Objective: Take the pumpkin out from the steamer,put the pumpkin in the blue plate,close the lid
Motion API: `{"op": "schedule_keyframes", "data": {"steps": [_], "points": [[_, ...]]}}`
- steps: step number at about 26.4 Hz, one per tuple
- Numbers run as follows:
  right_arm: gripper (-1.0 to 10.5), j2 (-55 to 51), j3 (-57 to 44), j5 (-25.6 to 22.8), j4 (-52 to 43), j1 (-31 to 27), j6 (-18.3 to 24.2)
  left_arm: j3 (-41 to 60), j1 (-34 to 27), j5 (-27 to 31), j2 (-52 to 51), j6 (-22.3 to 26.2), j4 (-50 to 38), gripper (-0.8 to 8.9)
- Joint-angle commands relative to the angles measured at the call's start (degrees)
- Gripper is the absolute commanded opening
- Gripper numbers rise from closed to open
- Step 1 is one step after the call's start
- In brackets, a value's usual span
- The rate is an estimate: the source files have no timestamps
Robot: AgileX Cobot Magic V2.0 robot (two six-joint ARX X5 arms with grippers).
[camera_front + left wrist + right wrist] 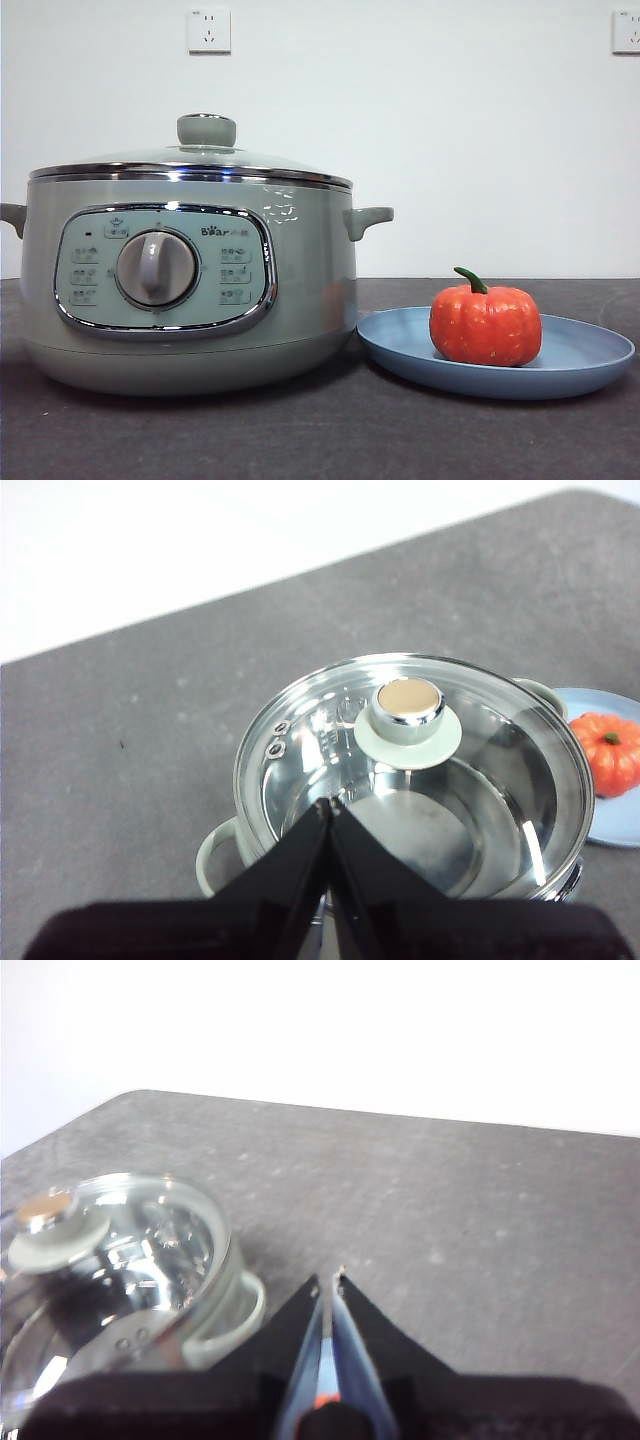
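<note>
Steamer (190,285) stands on the dark grey table (320,440), control panel and grey dial (156,268) facing the front camera. Lid (190,165) sits closed on the steamer's chrome rim, pale green knob (206,130) upright at its centre; through the glass the pot's inside looks bare metal.

Blue plate (585,355) lies flat just beside the steamer, on the side of its far handle (368,220), rim nearly touching the pot's base. Pumpkin (486,324) sits on the plate, green stem up and curving toward the steamer.

Left gripper (328,805) hangs above the steamer's rim, short of the knob, touching nothing; jaws pressed together, holding nothing. Right gripper (330,1282) hangs above the plate beside the steamer's handle; jaws nearly together, only a thin slit, nothing held.

Two wall sockets (208,30) on the white wall behind the steamer. Nothing stands between steamer and plate.
</note>
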State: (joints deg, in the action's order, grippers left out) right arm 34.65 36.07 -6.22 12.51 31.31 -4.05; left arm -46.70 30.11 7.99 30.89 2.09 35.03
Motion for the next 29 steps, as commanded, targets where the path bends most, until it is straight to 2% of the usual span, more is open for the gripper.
{"op": "schedule_keyframes", "data": {"steps": [1,6,14,24,27,29], "points": [[-0.1,-2.1,-5.4,-0.1,-3.7,1.0,0.3,6.9,-0.2,0.0,-6.1,-0.2,-4.0,-0.08],[0.0,-1.3,-6.6,-1.1,-3.8,1.0,-0.5,9.1,-0.2,-0.2,-8.3,-5.2,-1.9,-0.04],[0.0,-1.2,-6.6,-1.7,-1.4,1.0,-0.8,9.1,-0.2,-0.6,-8.1,-5.1,3.1,-0.04],[0.0,-1.3,-6.6,-1.6,1.6,1.0,-0.8,9.1,-0.2,-0.6,-8.1,-5.1,3.3,-0.04],[0.0,-1.3,-6.6,-1.6,1.7,1.0,-0.8,9.2,-1.3,-0.4,-9.6,-1.4,3.5,-0.04],[0.0,-1.3,-6.6,-1.6,1.7,1.0,-0.8,9.6,-4.6,-1.9,-11.6,-0.4,2.4,-0.04]]}}
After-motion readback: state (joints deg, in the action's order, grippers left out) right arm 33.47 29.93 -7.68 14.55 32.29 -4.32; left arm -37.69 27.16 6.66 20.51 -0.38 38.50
